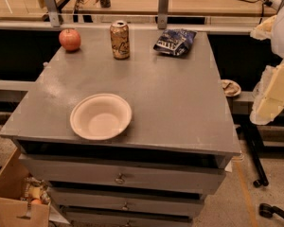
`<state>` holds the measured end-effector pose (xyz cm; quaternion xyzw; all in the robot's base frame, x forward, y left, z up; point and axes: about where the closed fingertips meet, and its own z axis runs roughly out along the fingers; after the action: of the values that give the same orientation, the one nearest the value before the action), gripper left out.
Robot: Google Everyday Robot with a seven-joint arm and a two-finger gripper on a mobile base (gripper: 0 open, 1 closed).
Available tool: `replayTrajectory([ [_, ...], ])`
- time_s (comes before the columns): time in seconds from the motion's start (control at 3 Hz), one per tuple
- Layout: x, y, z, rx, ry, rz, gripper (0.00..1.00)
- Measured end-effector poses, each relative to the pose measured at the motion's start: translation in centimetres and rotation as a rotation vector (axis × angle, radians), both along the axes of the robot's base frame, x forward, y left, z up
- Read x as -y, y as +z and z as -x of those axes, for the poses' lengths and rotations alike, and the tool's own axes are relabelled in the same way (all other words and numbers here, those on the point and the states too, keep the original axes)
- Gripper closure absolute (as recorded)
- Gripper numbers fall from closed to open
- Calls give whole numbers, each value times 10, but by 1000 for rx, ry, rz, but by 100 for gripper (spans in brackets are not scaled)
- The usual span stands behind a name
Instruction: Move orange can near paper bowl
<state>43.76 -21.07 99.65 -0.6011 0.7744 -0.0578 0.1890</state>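
The orange can (119, 40) stands upright at the back of the grey table top (180, 103), a little left of the middle. The paper bowl (101, 116) sits near the table's front left edge, well apart from the can. My arm and gripper (270, 98) show as pale shapes at the right edge of the camera view, off the table's right side, far from both the can and the bowl, and holding nothing that I can see.
A red apple (70, 39) sits at the back left corner. A dark blue snack bag (175, 41) lies at the back right. Drawers (120, 178) are below the top. A cardboard box (14, 197) stands on the floor at the left. Chair casters (265, 207) are on the floor at the right.
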Motion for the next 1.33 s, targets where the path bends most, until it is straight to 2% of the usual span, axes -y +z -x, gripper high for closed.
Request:
replayTrajectory([
  [0.33, 0, 1, -1, 3, 1, -2, 0],
  [0.67, -16, 5, -44, 45, 7, -101, 0],
  [1.0, -53, -1, -111, 85, -12, -276, 0],
  [1.33, -81, -11, -163, 138, -116, -409, 0],
])
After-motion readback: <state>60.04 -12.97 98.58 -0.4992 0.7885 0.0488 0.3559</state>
